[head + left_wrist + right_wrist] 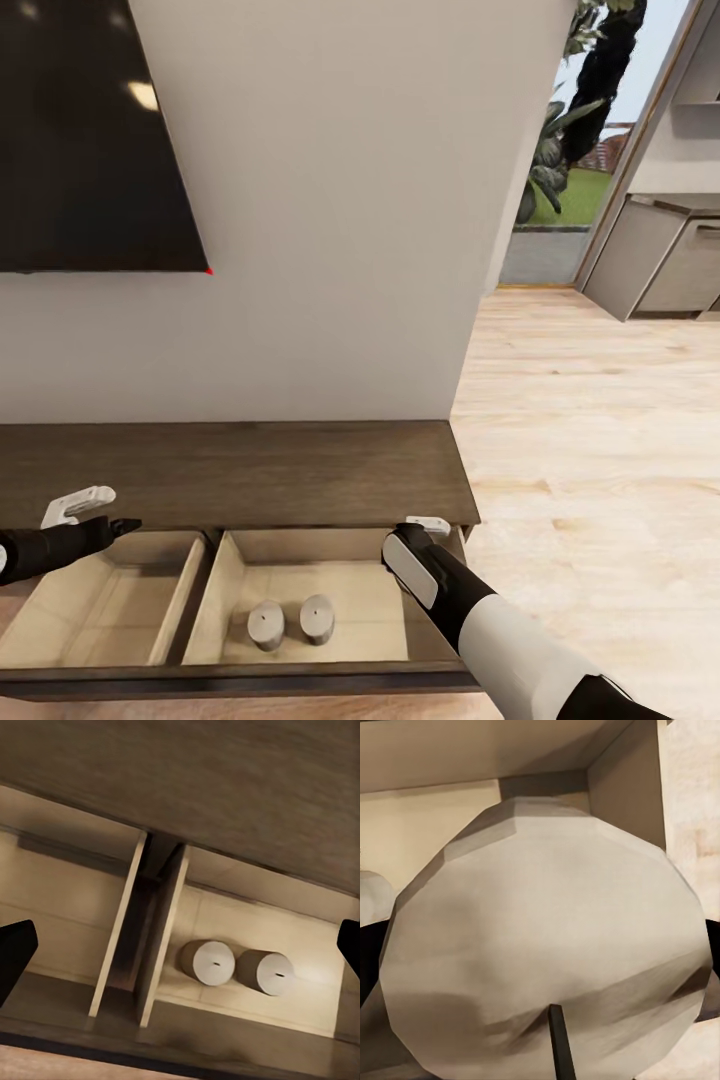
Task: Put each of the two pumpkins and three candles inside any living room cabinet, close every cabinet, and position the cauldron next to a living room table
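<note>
Off-white candle [547,945] held in right pincer [544,967] over drawer [390,640], two candles [232,966] inside, left pincer [180,949] wide open.

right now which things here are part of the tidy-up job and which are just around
Part of the job:
- cabinet, two drawers open
- two candles standing in the right drawer
- third candle held by the right gripper over that drawer

Just around:
- dark screen on the wall
- grey kitchen cupboards
- plant outside
- left gripper, open
</note>
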You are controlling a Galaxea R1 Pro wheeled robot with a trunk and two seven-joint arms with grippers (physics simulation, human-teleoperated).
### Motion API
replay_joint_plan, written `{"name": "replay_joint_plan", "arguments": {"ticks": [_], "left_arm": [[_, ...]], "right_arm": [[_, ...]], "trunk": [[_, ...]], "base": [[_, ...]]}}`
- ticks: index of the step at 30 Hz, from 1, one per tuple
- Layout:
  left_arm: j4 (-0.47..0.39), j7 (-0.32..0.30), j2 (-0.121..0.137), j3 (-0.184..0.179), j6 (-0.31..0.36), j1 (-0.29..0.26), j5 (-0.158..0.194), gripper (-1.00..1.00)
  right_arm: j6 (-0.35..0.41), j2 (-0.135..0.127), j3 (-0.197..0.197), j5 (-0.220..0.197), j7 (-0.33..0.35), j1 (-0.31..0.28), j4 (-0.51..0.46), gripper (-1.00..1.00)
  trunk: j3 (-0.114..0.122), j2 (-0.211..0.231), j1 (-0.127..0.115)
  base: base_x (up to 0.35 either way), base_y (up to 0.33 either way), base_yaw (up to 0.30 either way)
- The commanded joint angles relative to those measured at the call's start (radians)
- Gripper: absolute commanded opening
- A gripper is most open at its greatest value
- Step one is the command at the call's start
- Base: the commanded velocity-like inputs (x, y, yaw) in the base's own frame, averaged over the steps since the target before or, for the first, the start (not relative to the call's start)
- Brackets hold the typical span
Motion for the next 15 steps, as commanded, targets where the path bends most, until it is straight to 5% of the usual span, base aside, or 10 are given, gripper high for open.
{"name": "replay_joint_plan", "arguments": {"ticks": [1,15], "left_arm": [[0.0,0.0,0.0,0.0,0.0,0.0,0.0,1.0],[0.001,0.0,-0.003,-0.033,0.0,0.0,0.035,1.0]], "right_arm": [[-0.003,0.0,0.0,-0.003,0.0,0.0,0.0,-1.0],[-0.001,0.0,0.0,-0.003,0.118,0.0,0.042,-1.0]], "trunk": [[-0.003,-0.007,0.004],[-0.047,-0.105,0.058]], "base": [[0.0,0.0,0.0],[0.0,0.0,0.0]]}}
